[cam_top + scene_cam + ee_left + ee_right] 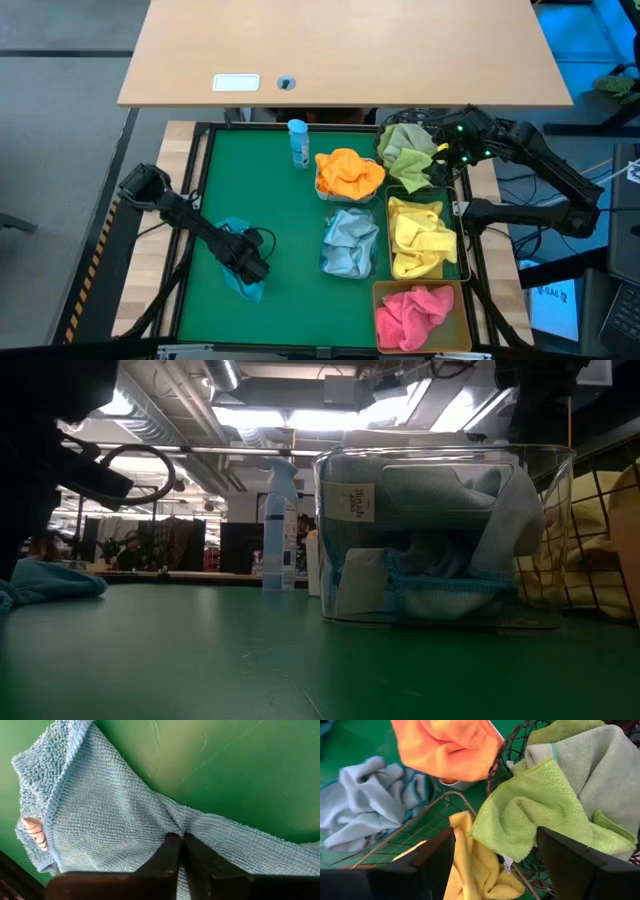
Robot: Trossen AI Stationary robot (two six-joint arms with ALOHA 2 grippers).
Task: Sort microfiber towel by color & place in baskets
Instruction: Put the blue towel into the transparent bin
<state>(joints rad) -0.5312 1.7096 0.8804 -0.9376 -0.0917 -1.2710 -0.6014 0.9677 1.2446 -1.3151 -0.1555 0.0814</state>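
I'm looking at a teal blue towel [240, 262] lying on the green mat [280, 230] toward the left front of the table, well apart from the baskets. My left gripper [252, 266] is sitting right on top of it, and in the left wrist view the two dark fingers [167, 855] are pressing together with a ridge of the teal cloth [110, 810] pinched between them (the fabric is gathering into a tight fold exactly at the tips). The rest of the towel is spreading flat on the mat to either side of that pinch.

Moving outward, the clear tub [350, 243] is standing near the middle of the mat holding grey-blue towels [440, 550]. Behind it the white tub is carrying an orange towel [348, 172] that is hiding most of the tub. To the right, the rectangular wire basket [463, 240] is holding yellow towels [420, 235], the amber tub [465, 320] at the front is holding pink towels [412, 312], and the black round wire-mesh basket [510, 750] at the back is holding light green towels [408, 152].

My right gripper [495, 860] is hovering over that mesh basket with its fingers spread wide and nothing between them; a light green cloth is lying just below. A blue-capped spray bottle [298, 142] is standing upright near the back of the mat.
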